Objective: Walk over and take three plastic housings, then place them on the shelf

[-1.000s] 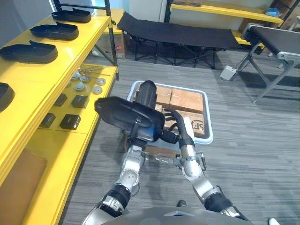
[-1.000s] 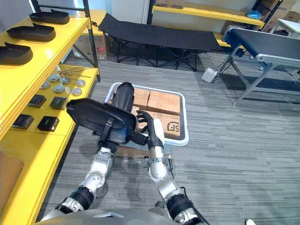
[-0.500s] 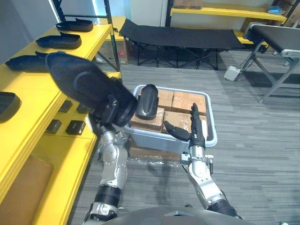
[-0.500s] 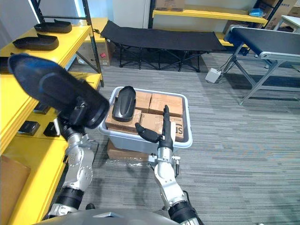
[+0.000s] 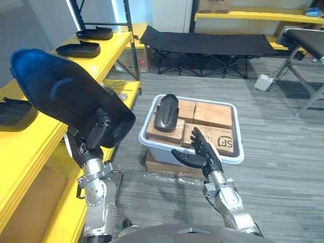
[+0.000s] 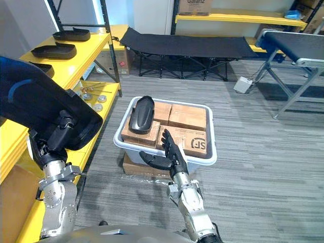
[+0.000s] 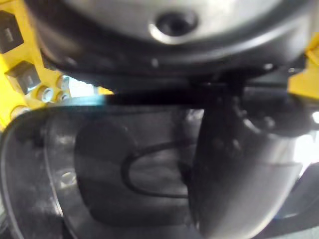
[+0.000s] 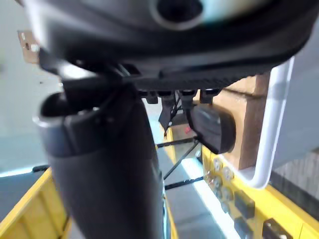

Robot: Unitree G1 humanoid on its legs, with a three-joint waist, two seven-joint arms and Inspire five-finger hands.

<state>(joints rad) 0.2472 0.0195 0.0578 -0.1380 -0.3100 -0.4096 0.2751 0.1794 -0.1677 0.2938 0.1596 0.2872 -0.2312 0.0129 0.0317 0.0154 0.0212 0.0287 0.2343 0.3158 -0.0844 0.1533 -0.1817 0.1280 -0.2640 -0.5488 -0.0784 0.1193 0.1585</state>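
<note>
The housing (image 5: pixel 66 96) is held up over the shelf (image 5: pixel 35 142) edge by the left hand (image 5: pixel 95 135), whose fingers are curled on its lower end. It is dark, glossy and shoe-shaped, with its long axis running from 10 to 4 o'clock. A second housing (image 5: pixel 166 111) lies on boxes (image 5: pixel 212 114) in a bin (image 5: pixel 237 147), pointing to 12 o'clock. The right hand (image 5: pixel 202 154) is spread open and empty at the bin's 6 o'clock. More housings (image 5: pixel 78 49) sit on the yellow shelf at 11 o'clock. The floor (image 5: pixel 283 152) is grey, and a black cot (image 5: pixel 202 43) stands at 12 o'clock.

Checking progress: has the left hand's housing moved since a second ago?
Yes: the left hand swung the housing from the bin leftward toward the yellow shelf.
</note>
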